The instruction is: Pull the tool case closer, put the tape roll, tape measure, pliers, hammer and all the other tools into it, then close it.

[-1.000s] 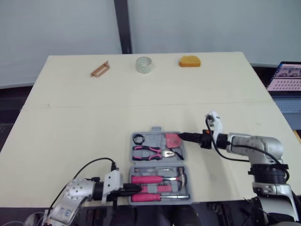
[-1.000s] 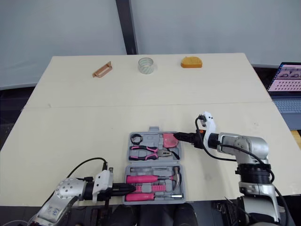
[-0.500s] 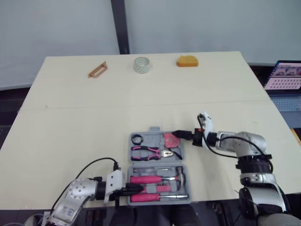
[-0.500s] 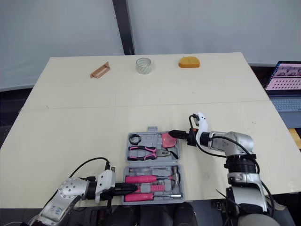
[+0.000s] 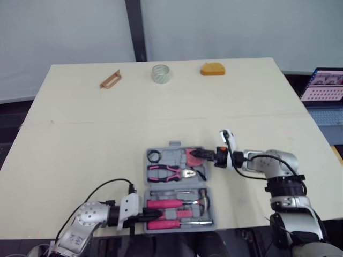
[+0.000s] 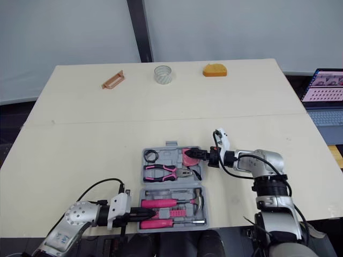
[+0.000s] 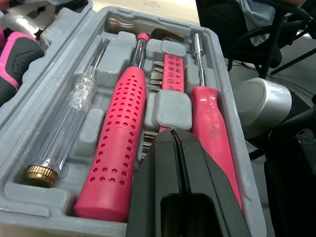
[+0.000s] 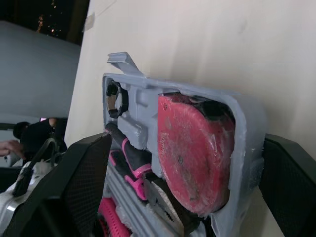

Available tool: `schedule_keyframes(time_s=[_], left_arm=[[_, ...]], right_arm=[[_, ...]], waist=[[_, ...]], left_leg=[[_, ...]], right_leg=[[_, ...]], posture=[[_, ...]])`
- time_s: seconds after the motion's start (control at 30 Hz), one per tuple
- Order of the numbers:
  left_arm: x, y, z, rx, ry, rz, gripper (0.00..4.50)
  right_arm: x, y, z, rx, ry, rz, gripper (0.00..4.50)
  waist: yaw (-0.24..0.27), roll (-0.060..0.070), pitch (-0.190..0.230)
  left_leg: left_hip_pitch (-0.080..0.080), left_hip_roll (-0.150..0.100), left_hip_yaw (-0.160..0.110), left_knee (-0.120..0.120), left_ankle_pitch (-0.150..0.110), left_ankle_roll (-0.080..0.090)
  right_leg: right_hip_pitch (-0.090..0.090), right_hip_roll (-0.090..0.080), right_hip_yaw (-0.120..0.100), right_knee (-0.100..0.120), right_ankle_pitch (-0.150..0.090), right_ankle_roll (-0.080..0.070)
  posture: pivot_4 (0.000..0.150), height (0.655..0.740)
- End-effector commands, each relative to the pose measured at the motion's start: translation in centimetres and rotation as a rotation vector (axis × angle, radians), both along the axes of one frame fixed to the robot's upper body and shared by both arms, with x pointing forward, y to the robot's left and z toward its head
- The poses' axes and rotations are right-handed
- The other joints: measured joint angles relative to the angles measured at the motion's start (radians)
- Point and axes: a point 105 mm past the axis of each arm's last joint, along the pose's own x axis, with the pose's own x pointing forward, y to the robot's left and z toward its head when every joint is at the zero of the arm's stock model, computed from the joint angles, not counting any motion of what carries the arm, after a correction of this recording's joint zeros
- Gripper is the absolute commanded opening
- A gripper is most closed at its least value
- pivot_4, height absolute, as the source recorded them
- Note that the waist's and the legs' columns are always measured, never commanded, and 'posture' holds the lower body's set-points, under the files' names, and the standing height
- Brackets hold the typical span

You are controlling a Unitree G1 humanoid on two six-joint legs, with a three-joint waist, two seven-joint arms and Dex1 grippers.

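Note:
The grey tool case (image 5: 210, 188) lies open near the table's front edge. Its far half holds a black tape roll (image 5: 155, 156), pink-handled pliers (image 5: 169, 172) and a pink tape measure (image 5: 194, 158). Its near half holds the hammer (image 5: 177, 203) and screwdrivers (image 7: 210, 123). My left gripper (image 5: 147, 216) is shut, its tip over the near half's left rim (image 7: 44, 200). My right gripper (image 5: 200, 155) is open at the far half's right end. In the right wrist view its fingers (image 8: 81, 173) straddle the corner with the tape measure (image 8: 192, 148).
At the table's far edge lie a copper-coloured bracket (image 5: 110, 80), a clear tape roll (image 5: 159, 73) and an orange object (image 5: 213, 69). A laptop (image 5: 321, 85) stands beyond the table's right edge. Bare tabletop surrounds the case.
My right gripper has slid left until its fingers flank the case's right end. The left gripper stays at the near half. The camera has shifted slightly.

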Motion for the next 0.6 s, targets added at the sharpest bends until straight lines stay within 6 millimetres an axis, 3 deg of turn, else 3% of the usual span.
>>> schedule_keyframes(time_s=[0.03, 0.33, 0.4, 0.5, 0.6], left_arm=[[0.1, 1.0, -1.1, 0.06, 0.021, 0.039, 0.0], [1.0, 1.3, -1.0, 0.073, -0.018, 0.115, 0.0], [1.2, 1.2, 0.3, 0.037, -0.029, 0.146, 0.0], [0.5, 2.6, 4.5, -0.033, -0.047, 0.254, 0.0], [-1.1, 4.7, 5.7, -0.03, -0.011, 0.364, 0.0]], right_arm=[[-1.7, 1.0, 3.1, 0.053, -0.096, 0.118, 4.47], [-6.9, 0.6, 5.4, -0.025, -0.21, 0.254, 4.47], [-8.2, 0.5, 5.7, -0.045, -0.223, 0.28, 4.47], [-11.2, 0.2, 6.4, -0.067, -0.237, 0.358, 4.47], [-12.8, 0.1, 6.2, -0.093, -0.229, 0.388, 4.47]], waist=[[0.002, 0.0, 0.0], [0.005, 0.0, 0.0], [0.004, 0.0, 0.0], [0.005, -0.002, 0.001], [0.01, -0.002, 0.002]], left_leg=[[0.0, 0.0, 0.0, 0.0, 0.0, 0.0], [0.0, 0.0, 0.0, 0.0, 0.0, 0.0], [0.0, 0.0, 0.0, -0.001, 0.0, 0.0], [-0.002, 0.001, 0.0, -0.001, 0.0, 0.0], [-0.002, 0.001, 0.001, -0.001, -0.001, 0.0]], right_leg=[[0.0, 0.0, 0.0, 0.0, 0.0, 0.0], [0.0, 0.0, 0.0, 0.0, 0.0, 0.0], [0.0, 0.0, 0.0, 0.0, 0.0, 0.0], [-0.001, 0.0, 0.0, -0.001, 0.0, 0.0], [-0.001, 0.0, 0.001, -0.002, 0.0, 0.0]], posture=[[0.15, 0.74], [0.15, 0.74], [0.15, 0.74], [0.15, 0.74], [0.15, 0.74]])
